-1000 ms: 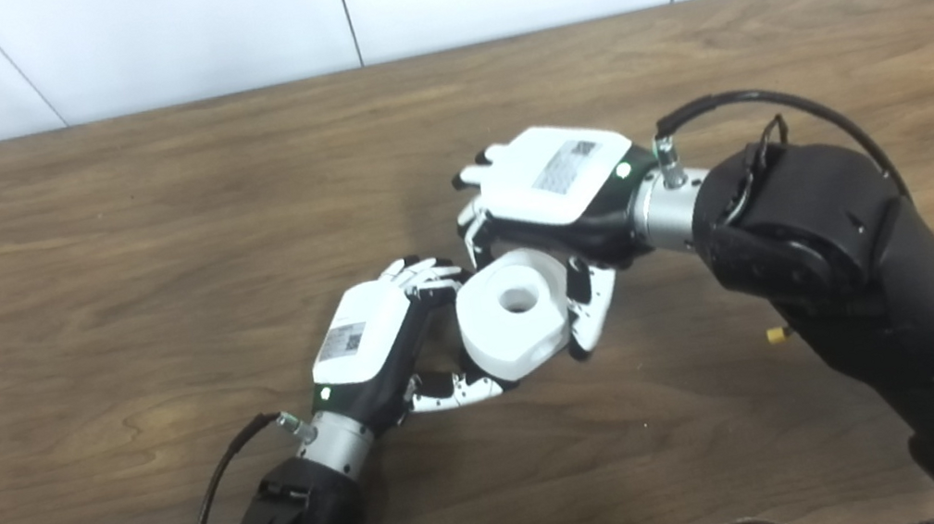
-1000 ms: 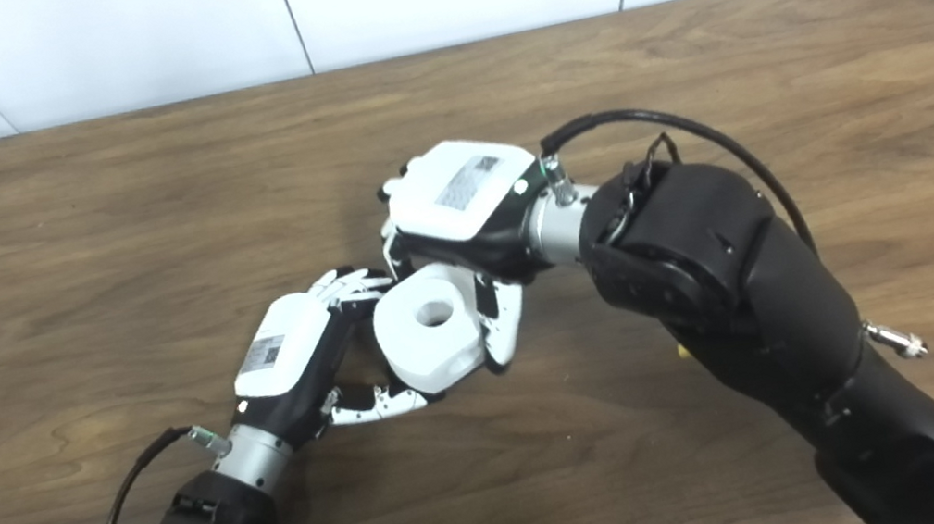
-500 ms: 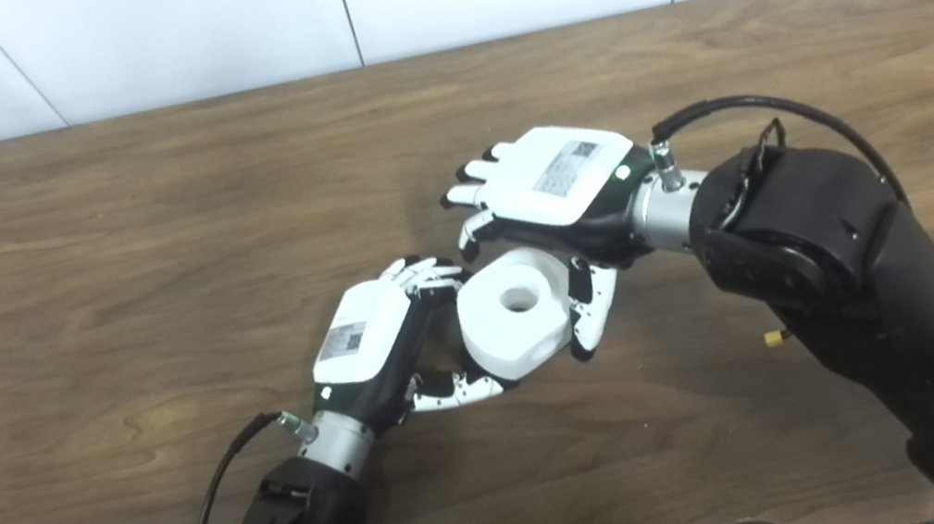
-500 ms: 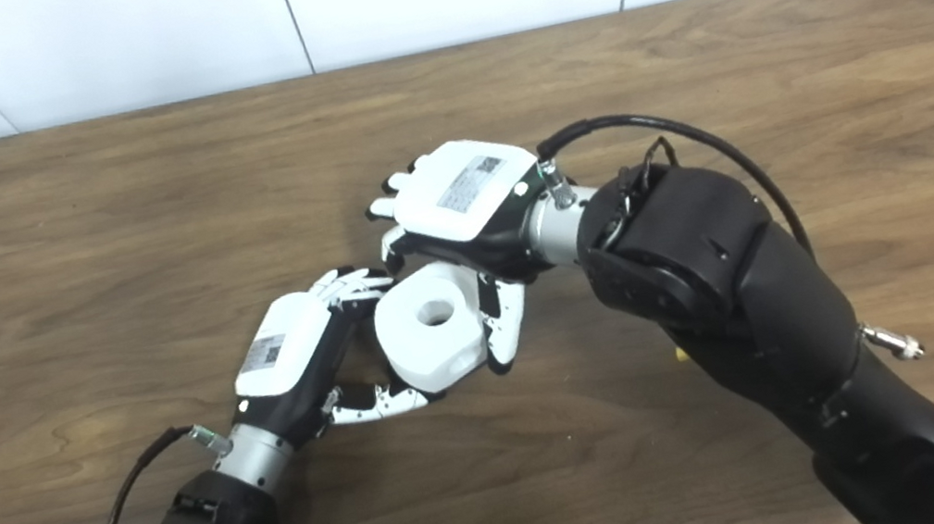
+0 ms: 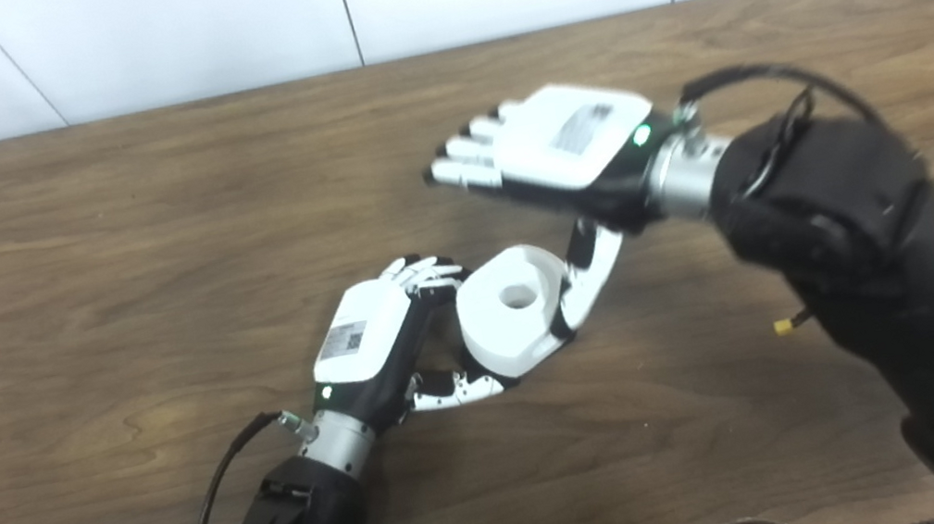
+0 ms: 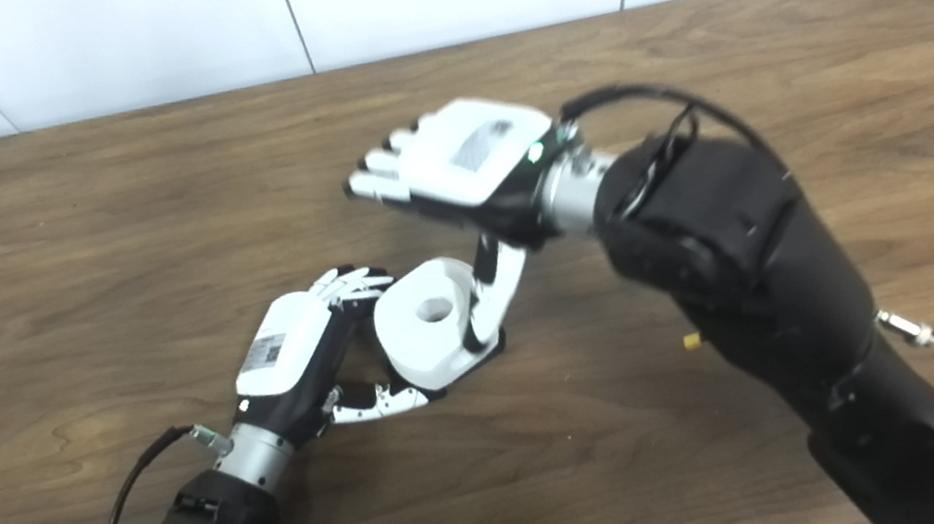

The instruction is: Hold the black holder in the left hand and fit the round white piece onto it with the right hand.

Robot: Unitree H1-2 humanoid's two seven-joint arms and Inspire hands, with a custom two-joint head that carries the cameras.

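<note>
On the brown wood-grain table (image 5: 102, 264), the right hand (image 5: 561, 144) hovers with fingers spread, holding nothing, up and to the right of the round white piece with a centre hole (image 5: 512, 311). The left hand (image 5: 377, 342), nearer, grips that piece from the left; any black holder beneath is hidden.

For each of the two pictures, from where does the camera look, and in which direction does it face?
Left eye view: on the head's left side, facing down and forward at the wooden table; left hand, right hand and both arms show.
Right eye view: slightly further right, same direction; the table's right edge appears.
Both share the round white piece at the left hand's fingertips, under the open right hand.
</note>
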